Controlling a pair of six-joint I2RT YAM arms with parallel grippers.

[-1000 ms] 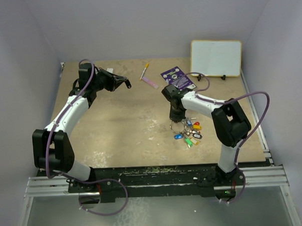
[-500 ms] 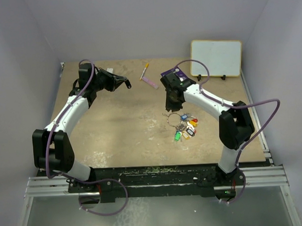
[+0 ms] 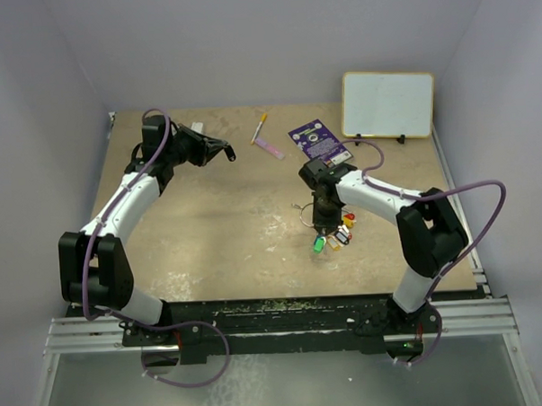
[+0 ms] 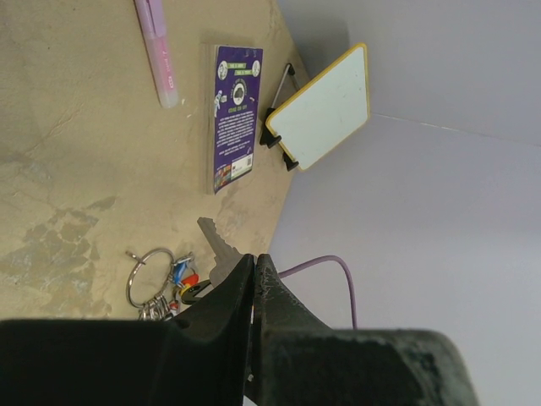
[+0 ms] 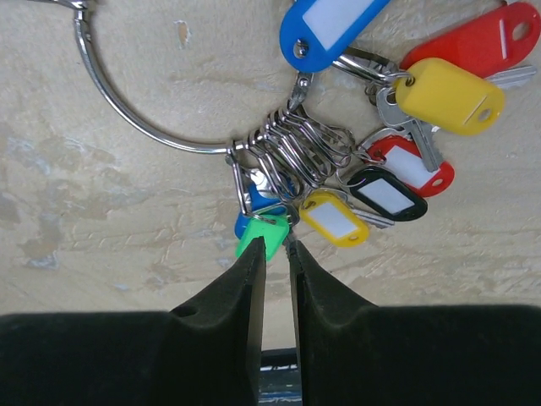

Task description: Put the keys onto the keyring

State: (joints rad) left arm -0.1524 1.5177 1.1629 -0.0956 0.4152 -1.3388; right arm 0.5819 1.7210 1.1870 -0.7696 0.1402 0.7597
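On my far left, the black left gripper (image 3: 222, 151) hangs above the back of the tan tabletop (image 3: 209, 224), and its jaws are pressed together with nothing between them. To its right a pink marker pen (image 3: 269, 147) lies flat on the tabletop. Right of that lies a purple printed card (image 3: 318, 140).

In front of the card, well apart from it, the thin silvery wire keyring (image 5: 127, 110) lies flat on the tabletop. The small metal keys (image 5: 406, 127), with plastic tags in blue, red, yellow, black and green, are already on it. Their little split rings are bunched together on the wire and the tags fan out to the right.

The right gripper (image 5: 275, 254) points down over this bunch. Its jaws are narrow, with a slim gap between them, and the tips sit just at the green tag (image 5: 264, 238). I cannot tell whether they touch it.

Furthest right, a white board with a yellow frame (image 3: 388, 103) stands propped at the back corner.
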